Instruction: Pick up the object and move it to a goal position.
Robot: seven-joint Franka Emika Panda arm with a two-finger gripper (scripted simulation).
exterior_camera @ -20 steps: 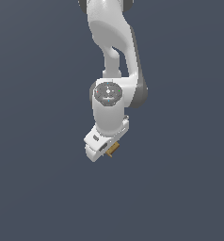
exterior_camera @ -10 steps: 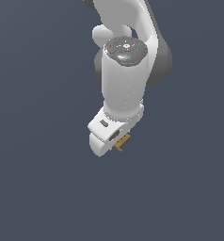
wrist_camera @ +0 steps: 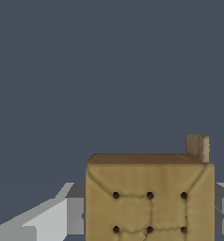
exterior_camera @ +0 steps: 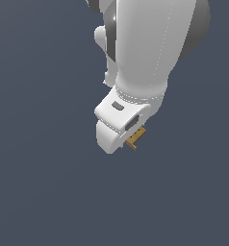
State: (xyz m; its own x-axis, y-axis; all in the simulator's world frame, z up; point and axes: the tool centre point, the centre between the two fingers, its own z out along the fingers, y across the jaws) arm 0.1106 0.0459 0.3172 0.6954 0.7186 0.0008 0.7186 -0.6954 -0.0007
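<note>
The object [wrist_camera: 149, 197] is a tan-gold flat square block with dark dots on its face. It fills the near part of the wrist view, held between my grey fingers [wrist_camera: 75, 215]. In the exterior view only a small gold corner of the object [exterior_camera: 135, 139] peeks out behind the white hand of my gripper [exterior_camera: 132, 140], which is shut on it. The block hangs in the air against the plain dark background. The fingertips themselves are hidden by the hand in the exterior view.
The white arm [exterior_camera: 145, 53] fills the upper middle of the exterior view, close to the camera. Around it is only a uniform dark grey-blue background, with no other objects or edges showing.
The arm has swung much closer to the exterior camera and looks far larger. The gripper keeps its hold on the object throughout.
</note>
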